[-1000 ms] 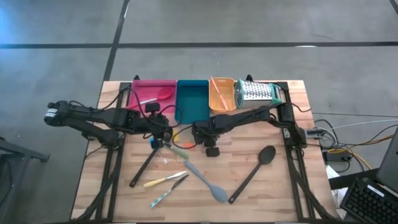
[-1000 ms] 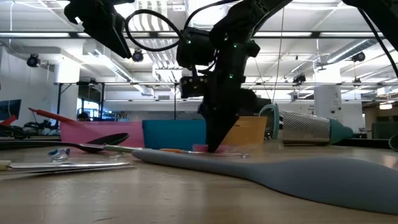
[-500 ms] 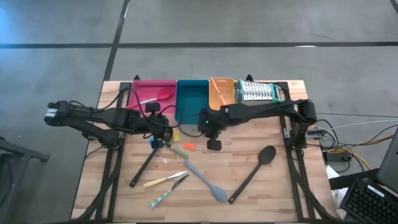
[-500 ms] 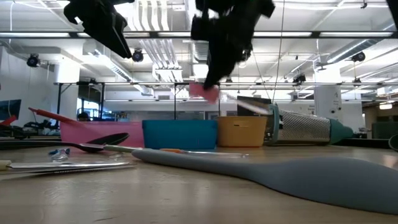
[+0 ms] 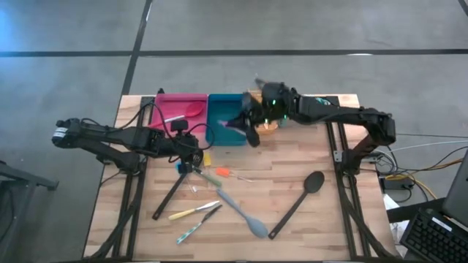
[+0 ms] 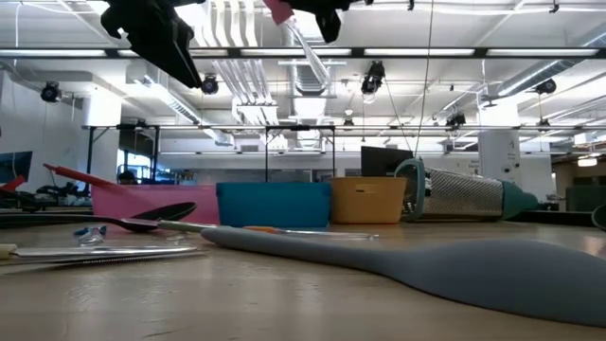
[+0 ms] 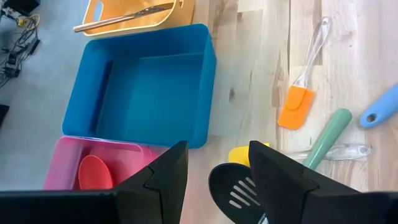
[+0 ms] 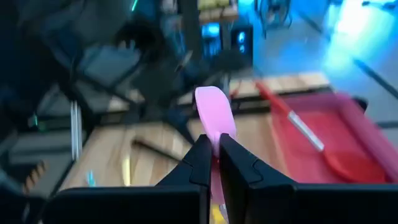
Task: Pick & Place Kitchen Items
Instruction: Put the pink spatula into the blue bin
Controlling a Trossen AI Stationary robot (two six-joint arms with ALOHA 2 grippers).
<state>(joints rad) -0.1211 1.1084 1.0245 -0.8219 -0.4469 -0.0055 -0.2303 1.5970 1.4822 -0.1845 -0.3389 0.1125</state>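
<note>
Lifted off the tabletop [image 5: 322, 219] since a second ago, the right claw [image 5: 251, 131] now hangs over the teal tray [image 5: 225, 120], pinched shut on a small pink-headed spatula [image 8: 214, 112] with a clear handle. Left claw [image 7: 214, 168] hovers spread by the black slotted spoon [image 7: 239, 186]. On the tabletop lie an orange spatula [image 7: 295, 106] and a grey spatula [image 5: 241, 212].

Two dark jointed arms w/ black cables, green LEDs on right
</note>
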